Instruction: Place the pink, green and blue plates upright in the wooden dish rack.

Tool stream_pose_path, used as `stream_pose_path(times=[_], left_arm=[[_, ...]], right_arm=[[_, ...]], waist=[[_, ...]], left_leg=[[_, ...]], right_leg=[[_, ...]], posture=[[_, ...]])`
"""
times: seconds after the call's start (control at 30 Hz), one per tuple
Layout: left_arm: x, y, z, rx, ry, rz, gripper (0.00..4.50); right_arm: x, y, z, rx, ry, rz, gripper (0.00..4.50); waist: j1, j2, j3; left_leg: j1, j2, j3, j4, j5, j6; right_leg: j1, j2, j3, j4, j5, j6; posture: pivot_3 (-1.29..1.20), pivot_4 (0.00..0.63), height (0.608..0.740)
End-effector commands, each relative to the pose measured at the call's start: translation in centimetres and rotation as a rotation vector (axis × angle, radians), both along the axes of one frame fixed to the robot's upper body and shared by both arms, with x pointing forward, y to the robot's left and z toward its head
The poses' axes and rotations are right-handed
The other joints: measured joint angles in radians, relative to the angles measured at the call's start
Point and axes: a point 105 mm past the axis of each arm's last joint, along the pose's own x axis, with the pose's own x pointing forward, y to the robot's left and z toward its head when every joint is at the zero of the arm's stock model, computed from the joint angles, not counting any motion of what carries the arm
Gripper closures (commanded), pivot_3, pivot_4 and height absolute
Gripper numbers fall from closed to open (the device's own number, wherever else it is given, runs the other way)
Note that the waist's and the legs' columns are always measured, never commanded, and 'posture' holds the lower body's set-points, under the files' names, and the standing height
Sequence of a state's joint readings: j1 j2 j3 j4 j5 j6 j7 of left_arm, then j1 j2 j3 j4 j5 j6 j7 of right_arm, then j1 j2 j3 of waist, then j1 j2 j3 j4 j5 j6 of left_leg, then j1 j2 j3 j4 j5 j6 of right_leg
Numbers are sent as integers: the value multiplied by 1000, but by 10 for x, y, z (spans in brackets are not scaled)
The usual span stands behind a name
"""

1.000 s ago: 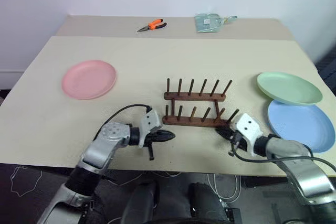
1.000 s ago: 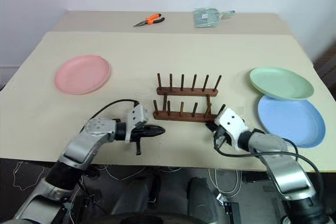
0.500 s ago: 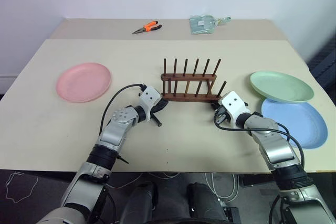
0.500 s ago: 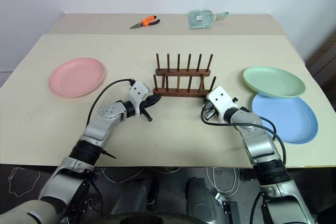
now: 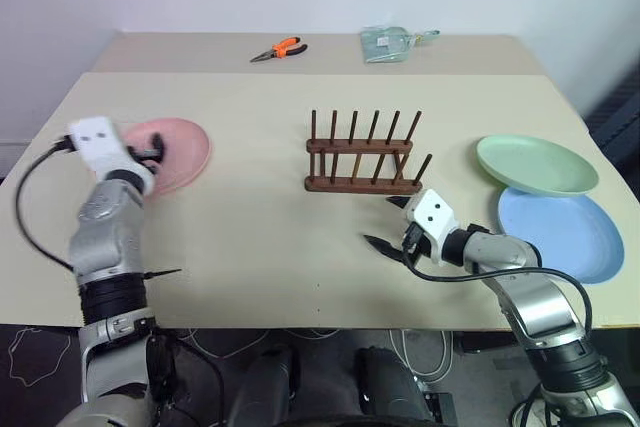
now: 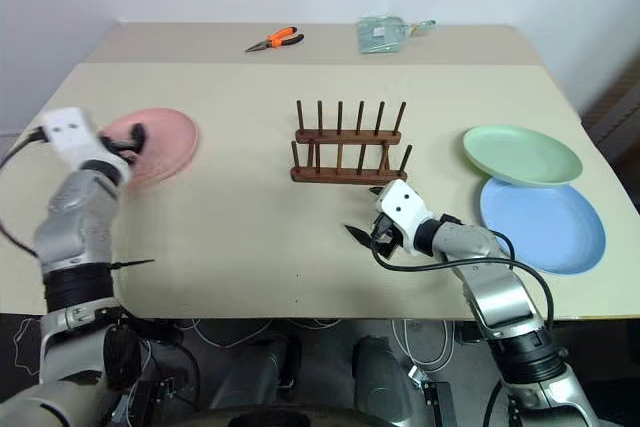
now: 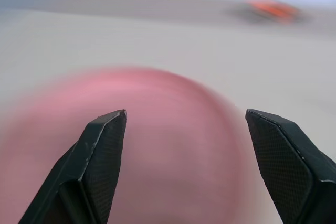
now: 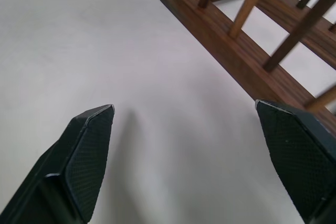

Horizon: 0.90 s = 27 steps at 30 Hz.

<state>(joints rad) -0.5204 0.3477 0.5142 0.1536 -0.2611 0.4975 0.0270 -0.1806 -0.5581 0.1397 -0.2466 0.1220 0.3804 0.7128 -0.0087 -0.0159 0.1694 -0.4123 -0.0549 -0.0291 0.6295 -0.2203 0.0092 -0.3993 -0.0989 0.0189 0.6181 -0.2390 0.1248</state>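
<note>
The wooden dish rack (image 5: 362,159) stands empty at the table's middle, its dowels upright. The pink plate (image 5: 182,153) lies flat at the left. My left gripper (image 5: 152,152) hovers open over its near edge, and in the left wrist view the pink plate (image 7: 157,145) spreads between the black fingers (image 7: 100,156). At the right, the green plate (image 5: 543,165) rests partly over the blue plate (image 5: 566,235). My right gripper (image 5: 385,243) is open and empty just in front of the rack's right end; the right wrist view has the rack base (image 8: 247,59) beyond its fingers.
Orange pliers (image 5: 281,49) and a clear plastic packet (image 5: 392,43) lie on the far table section. Bare tabletop (image 5: 270,237) stretches between the pink plate and the rack. The table's front edge runs close under both arms.
Both grippers were shut at the rack's ends and pushed it farther in. Both have opened; the left arm swung left to the pink plate, and the right drew back a little.
</note>
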Motion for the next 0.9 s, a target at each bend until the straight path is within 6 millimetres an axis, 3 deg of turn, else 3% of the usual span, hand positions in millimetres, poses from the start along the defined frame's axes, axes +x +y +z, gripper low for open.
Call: stream_pose_path(times=[0.03, 0.13, 0.3, 0.4, 0.57, 0.6, 0.7, 0.77, 0.9], left_arm=[[-11, 18, 3, -244, -63, 151, 650], [-14, 19, -8, -451, -71, 176, 650], [-9, 4, -23, -729, -65, 81, 650], [-5, 3, -30, -863, -72, 75, 1442], [-2, 1, -37, -958, -52, 106, 4087], [-1, -1, -34, -940, -54, 94, 4433], [6, -11, -3, -753, -122, 4, 4433], [12, -30, 26, -638, -198, -104, 4433], [19, -94, 80, -465, -302, -375, 4433]], right_arm=[[4, 12, 10, 18, -46, 41, 0], [5, 16, 10, 22, -51, 58, 0], [8, 18, 12, 23, -65, 61, 0], [10, 15, 15, 21, -87, 43, 0], [14, 7, 25, 48, -103, 3, 0], [15, 5, 28, 57, -105, -1, 0], [16, 5, 48, 61, -166, 3, 0], [17, 9, 66, 47, -241, 19, 0], [23, 27, 109, 2, -440, 71, 0]], waist=[[4, -1, 1], [14, -4, 2], [18, -5, 2], [18, -5, 2], [18, -5, 2], [19, -5, 2], [19, -7, 2], [19, -8, 3], [19, -8, 4]], left_leg=[[0, 0, 0, 0, 0, 0], [0, 0, -1, 1, 0, -1], [0, 0, 0, 1, 0, -1], [0, 0, 0, 1, 0, -2], [0, 0, 0, 1, 0, -2], [0, 0, 0, 1, 0, -2], [0, 0, 0, 1, 0, -2], [-1, 0, 0, 0, 0, -3], [-4, 0, 0, 1, 0, -5]], right_leg=[[0, 0, 0, 0, 0, 0], [0, 0, -1, 1, 0, 0], [0, 0, -1, 1, 0, 0], [0, 1, -1, 1, 0, 0], [0, 1, 0, 1, 0, 0], [0, 1, 0, 1, 0, 0], [0, 1, 0, 1, 0, 0], [0, 1, 0, 1, 0, 0], [-4, 1, 0, 1, 1, 0]], posture=[[0, 150, 738], [0, 150, 738], [0, 150, 738], [0, 150, 738], [0, 150, 738], [0, 150, 738], [0, 150, 738], [0, 150, 738], [0, 150, 738]])
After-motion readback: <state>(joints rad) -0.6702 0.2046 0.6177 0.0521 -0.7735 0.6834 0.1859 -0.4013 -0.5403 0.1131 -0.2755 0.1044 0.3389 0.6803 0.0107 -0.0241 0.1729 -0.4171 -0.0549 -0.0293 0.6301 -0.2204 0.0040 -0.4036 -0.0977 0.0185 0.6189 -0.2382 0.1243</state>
